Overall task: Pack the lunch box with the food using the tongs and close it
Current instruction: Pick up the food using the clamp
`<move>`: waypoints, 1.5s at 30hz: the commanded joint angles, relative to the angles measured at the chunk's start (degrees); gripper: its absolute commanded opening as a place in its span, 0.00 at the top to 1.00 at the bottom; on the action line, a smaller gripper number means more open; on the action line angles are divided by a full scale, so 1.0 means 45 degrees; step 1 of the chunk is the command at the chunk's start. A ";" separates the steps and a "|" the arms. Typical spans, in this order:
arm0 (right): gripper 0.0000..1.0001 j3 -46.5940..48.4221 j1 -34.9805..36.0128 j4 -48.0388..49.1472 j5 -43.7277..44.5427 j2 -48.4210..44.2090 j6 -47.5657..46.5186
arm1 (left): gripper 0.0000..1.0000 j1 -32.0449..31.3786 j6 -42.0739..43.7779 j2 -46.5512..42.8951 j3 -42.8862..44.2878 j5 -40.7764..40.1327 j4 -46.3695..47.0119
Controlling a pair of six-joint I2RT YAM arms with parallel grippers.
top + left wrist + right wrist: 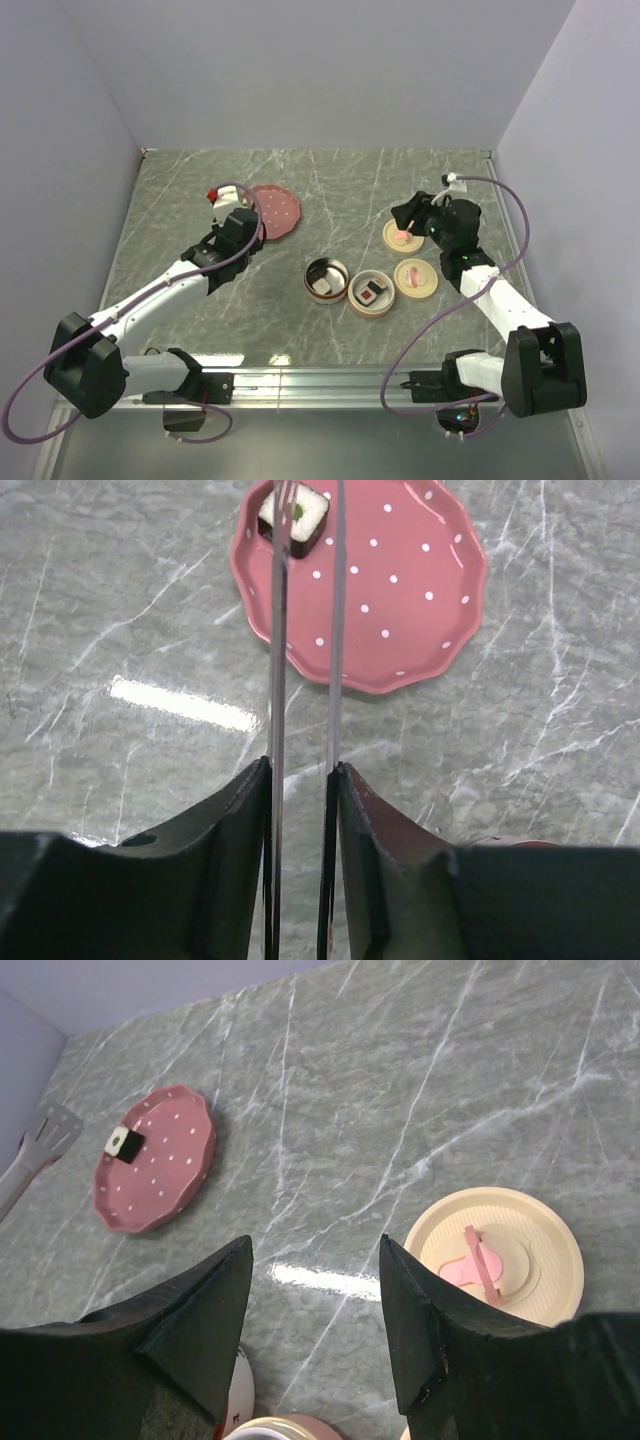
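1. Left claw (300, 770): narrow, clamped on the tongs (276, 680), one slim arm against each finger's inner face.
2. Tongs run straight ahead out of the left claw; their two arms stay slightly apart and pass out of the top of the wrist view.
3. Well ahead of the left claw, under the tongs' far part: pink dotted plate (400, 600) flat on the marble table (120, 610).
4. One food piece (297, 518) sits at the plate's far-left edge, white with a green centre and a dark side. One tong arm crosses over it, the other runs just to its right. Contact cannot be told.
5. Right claw (315, 1250): wide, nothing between the fingers, hanging above the table.
6. Just ahead and right of the right claw: cream lid (520, 1230) with a pink handle.
7. Between the two claws in the top view: two round lunch box tiers (371, 307), open, one food block in the left, two in the right.
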 commanded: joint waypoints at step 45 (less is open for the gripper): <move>0.39 -0.0057 -0.0111 0.0615 -0.0010 -0.0127 -0.0011 | 0.53 0.2130 0.0971 0.2564 -0.0375 0.2746 0.2608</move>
